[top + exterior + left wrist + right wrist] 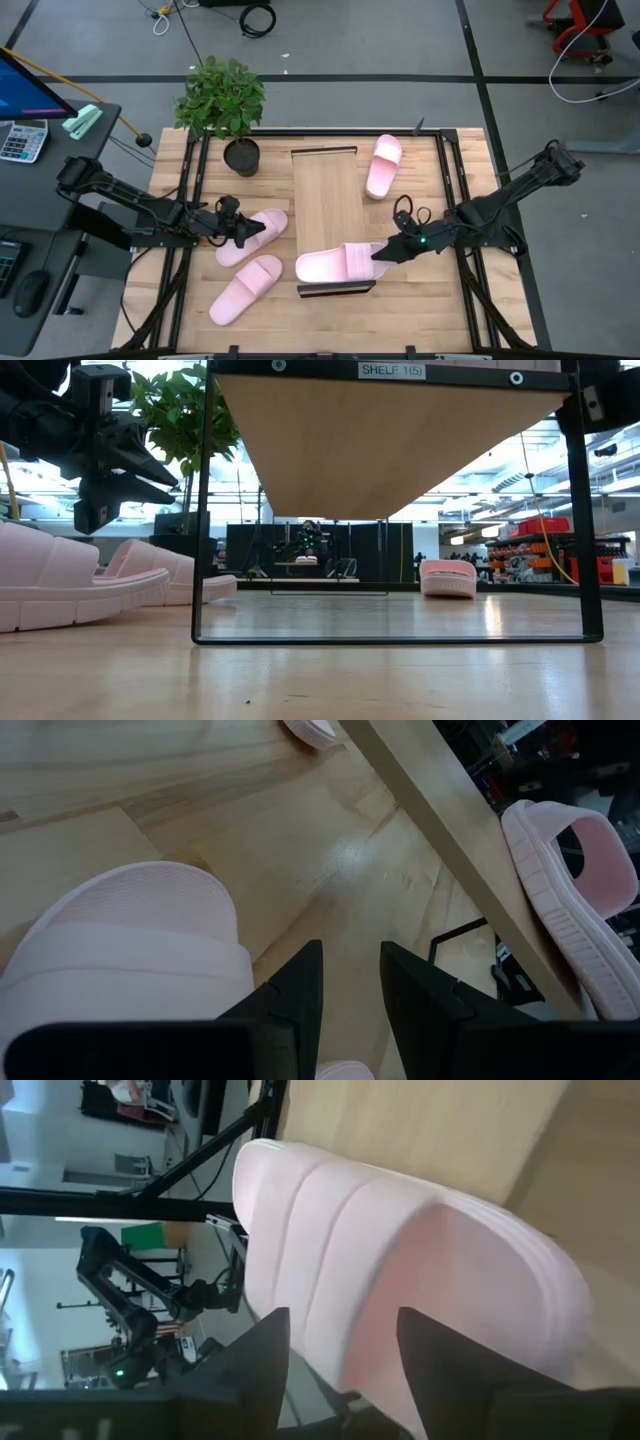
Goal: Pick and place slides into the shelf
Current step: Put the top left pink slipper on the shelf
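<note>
Right gripper (pixel 383 251) opening to let go of a pale pink foam slide (pixel 335 264) lying across the long light-wood shelf board (pixel 325 200); left gripper (pixel 252 231) fingers apart, over another slide (pixel 252 236).

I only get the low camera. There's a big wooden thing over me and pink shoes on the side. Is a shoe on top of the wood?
Observer: Yes. One slide lies across the near end of the shelf, with the right gripper at its toe end.
Operator: Is the claw holding it?
Observer: Its fingers sit either side of the slide; they are letting go.
Operator: How many shoes are still on the table?
Observer: Three: two by the left gripper, and one on the shelf's other side.
Operator: What's the left claw doing?
Observer: Open, just above the slide by the shelf.
</note>
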You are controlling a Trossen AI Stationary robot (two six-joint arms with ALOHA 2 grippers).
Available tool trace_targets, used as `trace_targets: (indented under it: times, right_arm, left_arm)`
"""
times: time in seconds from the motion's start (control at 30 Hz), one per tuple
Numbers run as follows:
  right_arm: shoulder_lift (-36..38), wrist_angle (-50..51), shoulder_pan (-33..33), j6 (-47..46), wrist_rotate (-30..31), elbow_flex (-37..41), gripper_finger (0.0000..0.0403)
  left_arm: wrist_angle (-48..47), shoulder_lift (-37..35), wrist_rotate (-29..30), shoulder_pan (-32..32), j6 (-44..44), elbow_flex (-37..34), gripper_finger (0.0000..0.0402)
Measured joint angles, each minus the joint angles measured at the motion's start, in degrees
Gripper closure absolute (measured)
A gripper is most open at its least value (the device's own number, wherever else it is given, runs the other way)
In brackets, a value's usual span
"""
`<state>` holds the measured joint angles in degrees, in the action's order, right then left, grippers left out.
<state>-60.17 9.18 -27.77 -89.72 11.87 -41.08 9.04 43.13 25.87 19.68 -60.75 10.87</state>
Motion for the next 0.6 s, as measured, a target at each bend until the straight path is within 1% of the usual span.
trace_targets:
  times: [0.13,0.33,0.47,0.6]
  right_arm:
    - [3.89,5.03,0.0,-0.29,-0.77,0.0,0.0208]
    - [11.39,17.72,0.0,-1.43,-0.37,0.0,0.0208]
    - [15.0,27.89,0.01,-1.81,3.02,0.0,0.0208]
    - [15.94,36.01,1.53,-0.74,7.17,0.0,0.0208]
  left_arm:
    - [0.0,0.0,-0.01,0.0,0.02,0.0,0.0294]
    - [0.0,0.01,-0.01,0.0,-0.01,0.0,0.0294]
    - [0.0,0.0,0.46,0.0,-0.02,0.0,0.0294]
    - [0.0,0.0,2.25,0.0,-0.02,0.0,0.0294]
